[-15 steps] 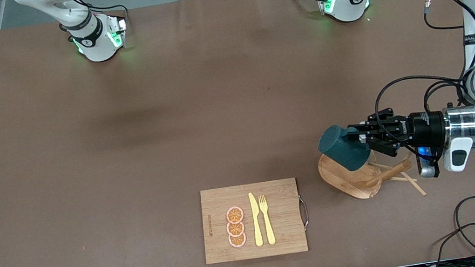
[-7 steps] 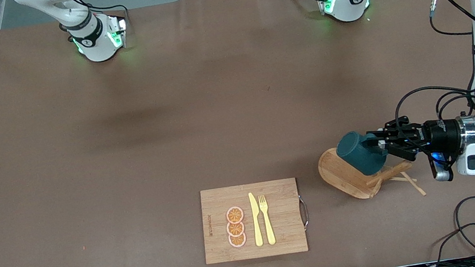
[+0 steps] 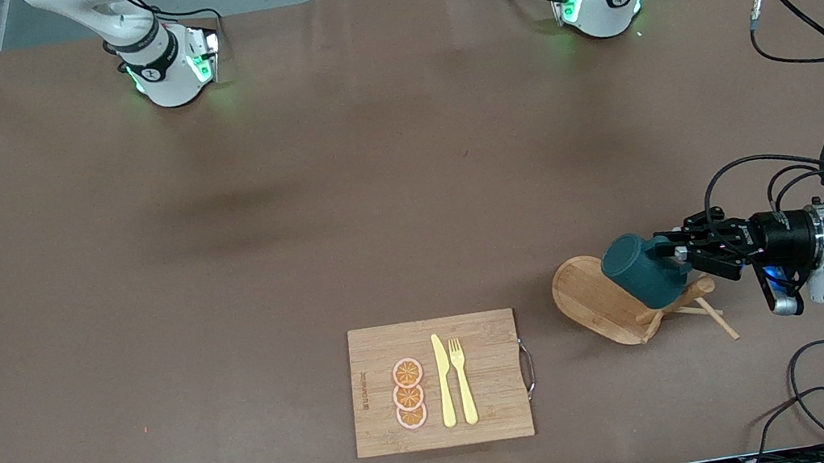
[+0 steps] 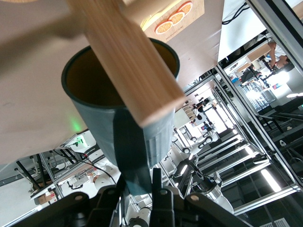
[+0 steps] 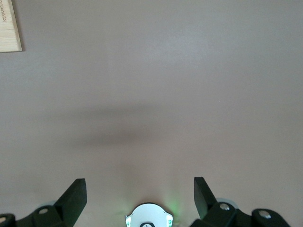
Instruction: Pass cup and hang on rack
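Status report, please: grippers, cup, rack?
Left gripper shut on cup over the rack. Right gripper open, waiting. Rack post crosses cup mouth; cup not hung yet.

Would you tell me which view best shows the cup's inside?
The left wrist view: the cup's yellowish-brown inside faces it, partly crossed by a rack piece. The front view shows only its teal outside in the left gripper; the right wrist view shows none.

Dark teal ribbed cup (image 3: 642,270) with yellowish-brown inside, light wooden rack (image 3: 602,301), pale bamboo cutting board (image 3: 483,376), 3 orange slices (image 3: 409,394), yellow knife (image 3: 443,380) and fork (image 3: 464,380), brown table (image 3: 293,200)
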### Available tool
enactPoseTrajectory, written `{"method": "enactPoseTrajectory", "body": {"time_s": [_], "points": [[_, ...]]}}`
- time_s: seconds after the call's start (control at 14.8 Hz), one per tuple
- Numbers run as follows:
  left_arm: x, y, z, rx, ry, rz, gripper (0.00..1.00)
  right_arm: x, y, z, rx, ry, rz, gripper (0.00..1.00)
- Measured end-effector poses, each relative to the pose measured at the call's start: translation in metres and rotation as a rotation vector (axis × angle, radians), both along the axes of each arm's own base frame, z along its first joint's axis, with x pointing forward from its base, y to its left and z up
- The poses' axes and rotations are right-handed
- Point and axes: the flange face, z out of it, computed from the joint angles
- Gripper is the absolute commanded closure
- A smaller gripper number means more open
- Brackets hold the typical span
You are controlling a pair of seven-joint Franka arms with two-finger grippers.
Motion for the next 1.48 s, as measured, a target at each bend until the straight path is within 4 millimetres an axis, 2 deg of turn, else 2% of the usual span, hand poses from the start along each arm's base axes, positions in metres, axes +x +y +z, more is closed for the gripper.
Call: {"method": "enactPoseTrajectory", "body": {"time_s": [0.27,0.4,0.47,0.61,0.67,0.74,0.81,0.94,1.08,1.21,1.48], "points": [[0.0,0.005,-0.01,-0.009,-0.01,-0.001,0.95,0.0,0.001,0.0,0.0,-0.001,0.002,0.0],[0.0,0.007,-0.014,-0.013,-0.013,0.0,0.82,0.0,0.001,0.001,0.0,-0.001,0.001,0.0],[0.0,0.009,-0.018,-0.015,-0.013,0.002,0.69,0.0,0.001,0.001,0.0,-0.001,0.001,0.0],[0.0,0.013,-0.024,-0.019,-0.008,0.004,0.5,0.0,0.001,0.001,0.0,-0.001,0.002,0.0],[0.0,0.014,-0.024,-0.019,-0.008,0.005,0.27,0.0,0.001,0.001,0.0,-0.001,0.003,0.0],[0.001,0.014,-0.022,-0.019,-0.009,0.006,0.1,0.0,0.001,0.001,0.0,-0.001,0.003,0.0],[0.001,0.014,-0.02,-0.018,-0.011,0.006,0.0,0.0,0.002,0.001,0.0,-0.001,0.003,0.0],[0.002,0.014,-0.011,-0.012,-0.011,0.01,0.0,0.0,0.002,0.001,0.0,-0.001,0.003,0.0],[0.003,0.014,0.01,0.003,0.001,0.02,0.0,0.0,0.002,0.001,0.0,-0.001,0.004,0.0],[0.001,0.015,0.039,0.042,0.006,0.027,0.0,0.0,0.002,0.001,0.0,-0.001,0.004,0.0],[-0.017,0.019,0.104,0.239,-0.066,-0.014,0.0,0.0,0.003,0.001,-0.001,-0.001,0.006,0.0]]}}
